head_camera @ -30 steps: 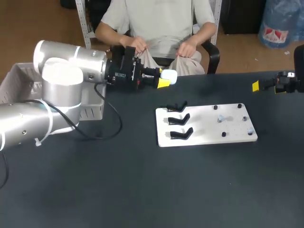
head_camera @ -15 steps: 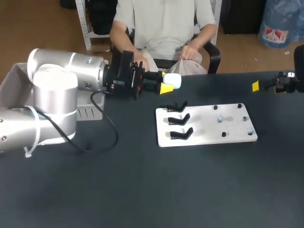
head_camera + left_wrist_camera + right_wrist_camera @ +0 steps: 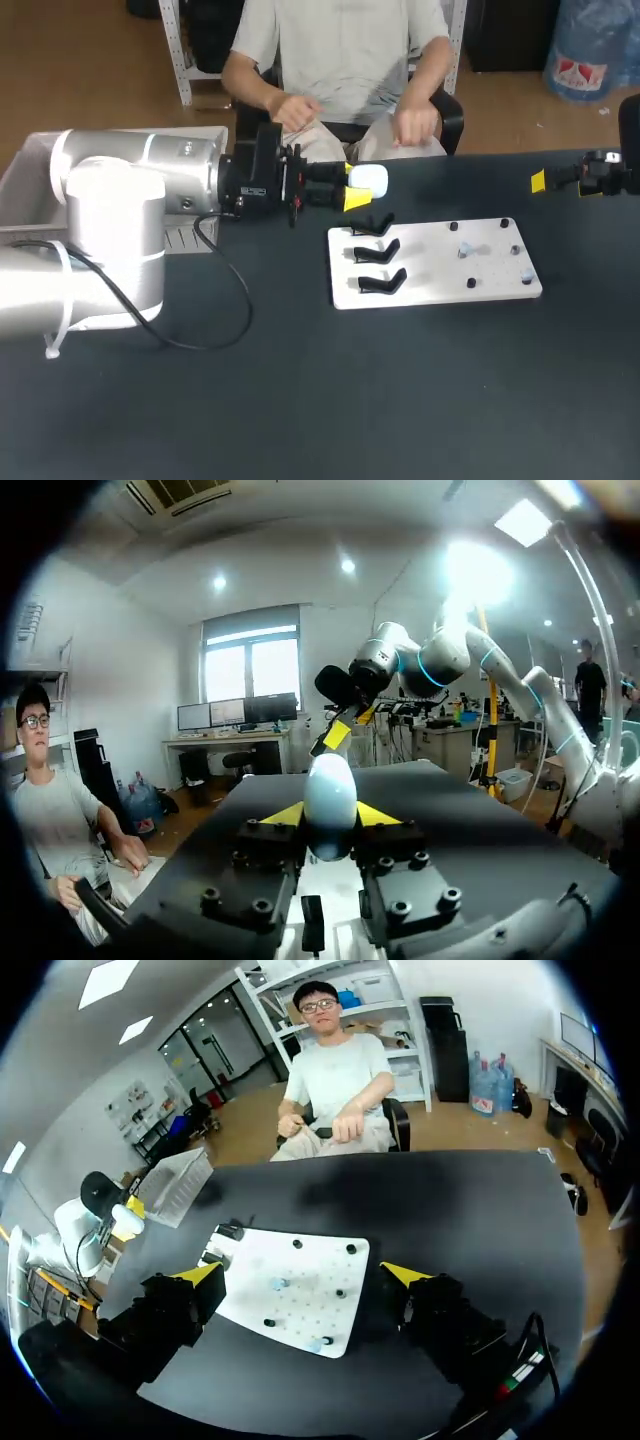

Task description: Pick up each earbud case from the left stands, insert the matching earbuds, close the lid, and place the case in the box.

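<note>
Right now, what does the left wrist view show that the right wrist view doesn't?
Only left wrist: the left gripper clamping the earbud case between its yellow tips, close up. Only right wrist: the box, the open right gripper. Both: the dark table, the white board with black stands, and the case, tiny in the right wrist view.

L gripper [image 3: 350, 186] clamped on case [image 3: 330, 790], horiz.; R gripper [image 3: 302, 1276] fingers spread, angled down.
</note>
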`<state>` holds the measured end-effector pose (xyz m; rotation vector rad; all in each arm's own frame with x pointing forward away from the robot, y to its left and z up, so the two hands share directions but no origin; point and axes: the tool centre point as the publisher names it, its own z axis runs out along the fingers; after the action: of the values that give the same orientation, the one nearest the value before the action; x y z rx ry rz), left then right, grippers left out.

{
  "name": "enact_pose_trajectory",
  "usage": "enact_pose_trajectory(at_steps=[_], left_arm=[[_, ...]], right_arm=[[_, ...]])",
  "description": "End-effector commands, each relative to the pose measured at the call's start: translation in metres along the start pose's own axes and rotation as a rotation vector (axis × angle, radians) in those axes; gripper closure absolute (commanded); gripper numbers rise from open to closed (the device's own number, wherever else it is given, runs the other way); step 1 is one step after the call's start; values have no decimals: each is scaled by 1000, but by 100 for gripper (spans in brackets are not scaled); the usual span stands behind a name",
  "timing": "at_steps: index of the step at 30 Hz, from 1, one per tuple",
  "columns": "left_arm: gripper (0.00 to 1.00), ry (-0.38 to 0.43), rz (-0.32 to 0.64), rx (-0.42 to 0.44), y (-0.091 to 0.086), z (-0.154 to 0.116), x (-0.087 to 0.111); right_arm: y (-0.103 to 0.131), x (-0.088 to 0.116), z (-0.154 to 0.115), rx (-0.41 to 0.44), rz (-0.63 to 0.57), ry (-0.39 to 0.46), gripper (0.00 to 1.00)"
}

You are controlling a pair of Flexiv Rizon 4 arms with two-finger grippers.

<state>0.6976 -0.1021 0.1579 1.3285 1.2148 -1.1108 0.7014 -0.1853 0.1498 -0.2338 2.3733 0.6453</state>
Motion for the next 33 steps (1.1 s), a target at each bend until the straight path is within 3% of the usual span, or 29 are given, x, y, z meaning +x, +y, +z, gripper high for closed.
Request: enact_pose_trajectory(at_steps=[1, 17, 20, 22, 26, 33], left_arm=[[100, -2, 3, -163, -4, 0, -1], [100, -2, 3, -163, -4, 0, -1], [100, -2, 3, -163, -4, 0, -1], [100, -11, 4, -114, -10, 5, -1], [100, -23, 9, -64, -14, 10, -4], [100, -32, 8, -31, -19, 15, -4]], right_arm=[[-1, 0, 0, -2, -1, 0, 0], [-1, 0, 0, -2, -1, 0, 0], [20, 4, -9, -19, -62, 18, 0], [32, 5, -15, -47, -84, 18, 0], [56, 10, -27, -121, -100, 13, 0], [95, 27, -36, -176, -125, 8, 0]])
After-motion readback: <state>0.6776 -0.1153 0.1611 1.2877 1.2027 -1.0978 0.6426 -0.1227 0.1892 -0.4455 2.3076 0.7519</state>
